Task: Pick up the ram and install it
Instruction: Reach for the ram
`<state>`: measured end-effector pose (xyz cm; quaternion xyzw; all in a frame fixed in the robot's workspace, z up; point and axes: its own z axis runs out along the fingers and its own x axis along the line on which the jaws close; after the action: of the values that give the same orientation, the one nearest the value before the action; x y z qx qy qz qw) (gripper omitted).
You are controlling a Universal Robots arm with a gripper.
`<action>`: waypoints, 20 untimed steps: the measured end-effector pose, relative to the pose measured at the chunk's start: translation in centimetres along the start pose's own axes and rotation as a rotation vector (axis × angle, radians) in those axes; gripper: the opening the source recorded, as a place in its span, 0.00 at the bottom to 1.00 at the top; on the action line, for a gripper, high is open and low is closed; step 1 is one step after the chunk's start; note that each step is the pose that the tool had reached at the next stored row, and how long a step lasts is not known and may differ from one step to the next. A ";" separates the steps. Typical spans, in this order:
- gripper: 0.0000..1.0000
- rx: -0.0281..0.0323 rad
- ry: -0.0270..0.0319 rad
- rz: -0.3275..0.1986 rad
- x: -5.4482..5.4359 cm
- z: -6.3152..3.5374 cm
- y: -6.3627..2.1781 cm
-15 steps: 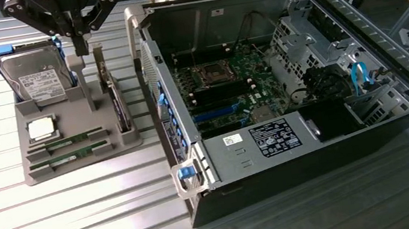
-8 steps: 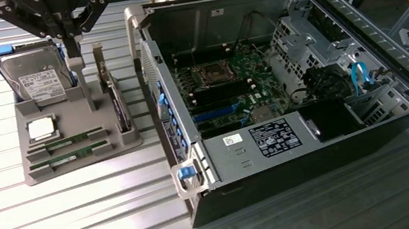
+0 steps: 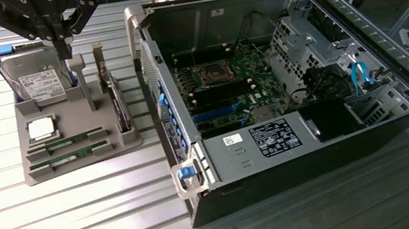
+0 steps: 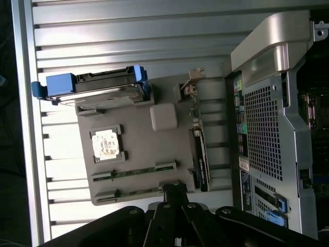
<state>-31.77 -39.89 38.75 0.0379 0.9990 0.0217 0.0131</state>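
Ram stick and second ram stick, exterior view: flat, side by side in parallel slots at the near end of a grey holder on the slatted desk. Green boards plain enough; chips too small to make out. Just beyond them in the same holder, a square silver CPU. Further back, a hard drive standing on edge, its upper corner crossed by the black jaws. On the holder's side toward the case, a thin card on edge, details hard to tell. Jaws above the holder's far end, pressed together, gripping nothing, well apart from both sticks; upper linkage cut off by the frame. To the exterior view's right, an open computer case with motherboard exposed, memory slots hard to pick out.

Wrist view: holder seen from above on the desk. Ram stick and second ram stick in their slots, one end of the second hidden behind the closed tips of the jaws. CPU, hard drive in a blue bracket, dark card. Case only partly in frame.
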 end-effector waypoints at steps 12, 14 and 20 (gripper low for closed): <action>0.11 0.0000 0.0000 0.000 2.1 0.03 -0.16; 0.11 0.0000 0.0000 0.000 2.5 0.04 -0.19; 0.11 -0.0001 0.0000 0.000 3.0 0.05 -0.23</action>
<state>-34.80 -39.90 38.62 0.0378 0.9990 0.0217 0.0131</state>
